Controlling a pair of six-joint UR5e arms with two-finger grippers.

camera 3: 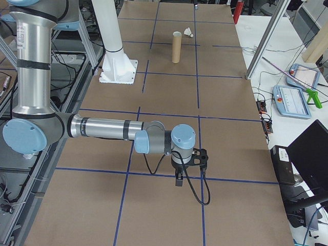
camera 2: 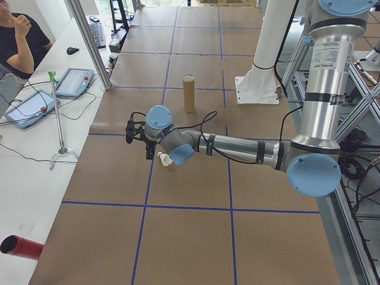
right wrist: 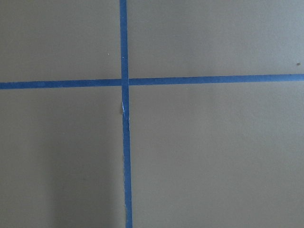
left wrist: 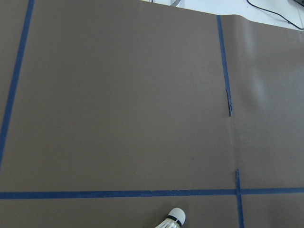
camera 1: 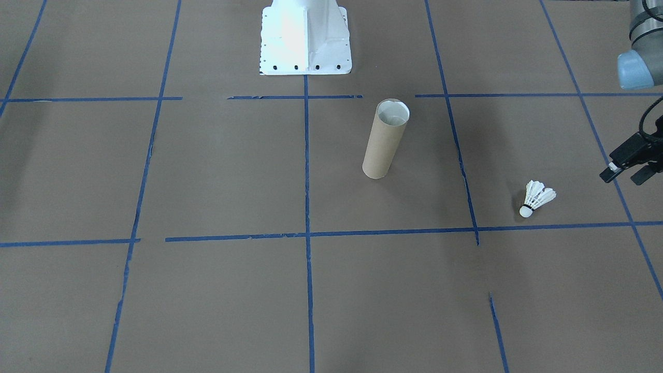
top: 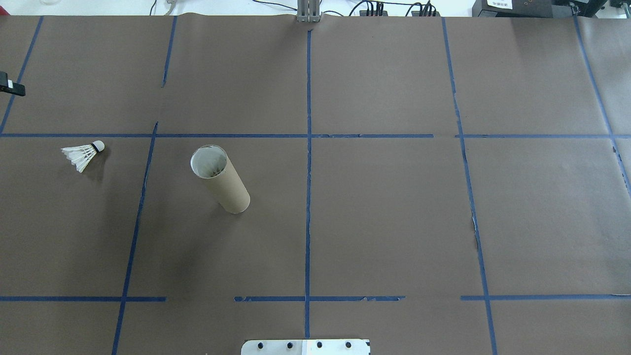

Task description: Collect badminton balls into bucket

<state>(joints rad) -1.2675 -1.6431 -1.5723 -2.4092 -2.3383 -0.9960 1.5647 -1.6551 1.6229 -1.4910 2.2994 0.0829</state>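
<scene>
Here the shuttlecock (camera 1: 537, 199) lies on its side on the brown desk (camera 1: 217, 171), well apart from the upright cardboard tube (camera 1: 385, 138). The left gripper (camera 1: 625, 171) hovers near the shuttlecock, not touching it, with its fingers spread and nothing between them. The right gripper (camera 3: 188, 167) appears only in a side view, so I cannot tell its state.

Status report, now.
Left pincer open, empty, near shuttlecock. Right pincer unreadable. Shuttlecock lies on table, outside upright tube. Path clear.
</scene>
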